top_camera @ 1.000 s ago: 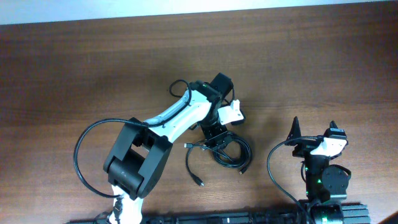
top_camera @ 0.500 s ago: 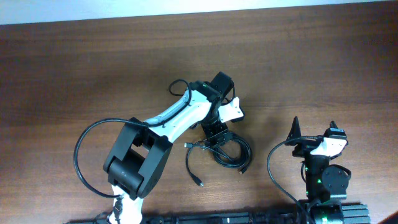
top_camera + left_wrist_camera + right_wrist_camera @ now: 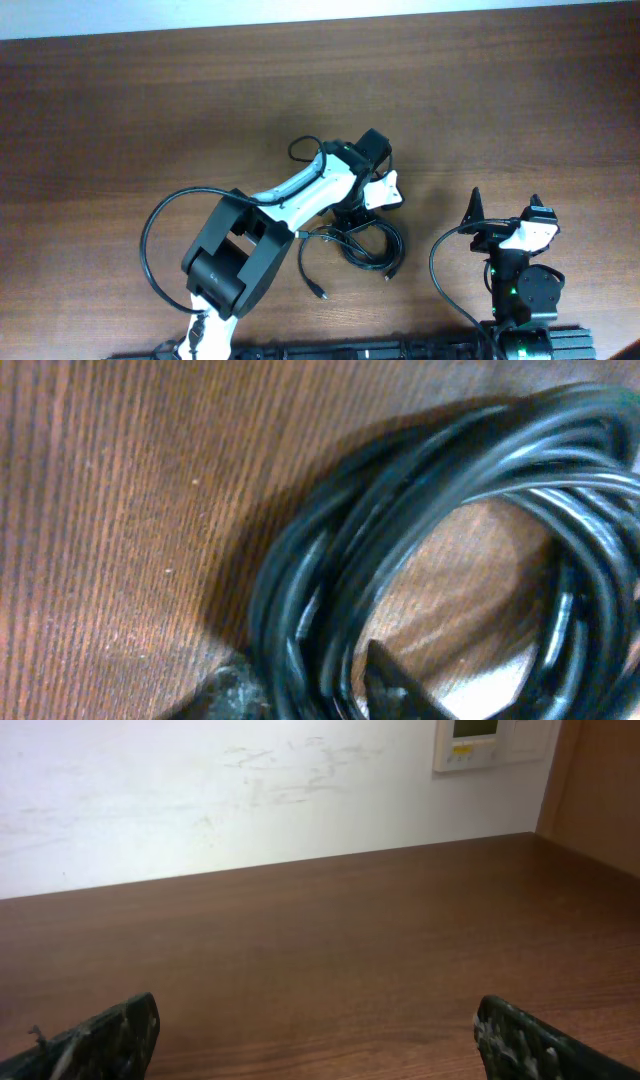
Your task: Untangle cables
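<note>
Dark brown wood-grain table (image 3: 120,120). Black cables (image 3: 375,245) lie on it in a coiled bundle. One plug-tipped end (image 3: 320,292) trails loose beside the coil.

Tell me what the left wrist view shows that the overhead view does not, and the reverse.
Left wrist only: the cables close up, as separate glossy strands in one coil. Overhead only: a loose plug end trailing off the coil, and the right gripper, jaws open, apart from it. Both: the black coil lying on the brown wooden table.

Office-like room: wood-grain table (image 3: 350,950), white wall (image 3: 200,790), wall-mounted control panel (image 3: 478,740).
</note>
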Controlling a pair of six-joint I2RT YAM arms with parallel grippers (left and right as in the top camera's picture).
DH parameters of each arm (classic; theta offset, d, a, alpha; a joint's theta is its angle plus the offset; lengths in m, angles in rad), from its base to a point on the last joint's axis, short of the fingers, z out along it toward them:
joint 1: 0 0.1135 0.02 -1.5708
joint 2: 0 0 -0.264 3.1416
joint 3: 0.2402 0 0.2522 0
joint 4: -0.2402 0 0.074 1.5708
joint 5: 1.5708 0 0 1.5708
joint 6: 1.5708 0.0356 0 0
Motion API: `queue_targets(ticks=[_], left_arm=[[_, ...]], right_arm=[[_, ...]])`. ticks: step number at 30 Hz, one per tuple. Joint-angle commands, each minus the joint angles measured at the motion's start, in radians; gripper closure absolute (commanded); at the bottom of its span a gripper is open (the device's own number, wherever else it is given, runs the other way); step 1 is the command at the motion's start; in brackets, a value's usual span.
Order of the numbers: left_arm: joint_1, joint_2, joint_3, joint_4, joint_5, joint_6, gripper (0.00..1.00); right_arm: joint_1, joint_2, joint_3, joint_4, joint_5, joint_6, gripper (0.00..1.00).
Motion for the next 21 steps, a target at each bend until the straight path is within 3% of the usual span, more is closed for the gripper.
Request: queue_targets(ticks=[1,8,13,15,21], left_arm=[[-0.002,0.026,0.003,0.005,0.002,0.01,0.98],[0.009,0.024,0.038,-0.01,0.006,0.002,1.0],[0.051,0.024,0.209,-0.068,0.006,0.002,1.0],[0.076,0.024,0.272,-0.07,0.006,0.002,1.0],[0.166,0.013,0.375,-0.084,0.129,0.003,1.0]], right_arm=[[-0.003,-0.008,-0.005,-0.005,0.023,-0.007,0.01],[-0.002,-0.008,-0.005,-0.005,-0.004,-0.003,0.01],[-0.002,-0.008,-0.005,-0.01,-0.163,-0.002,0.01],[-0.002,-0.008,-0.002,-0.014,-0.174,0.085,0.01],[-0.002,0.008,0.148,-0.241,-0.239,0.134,0.01]])
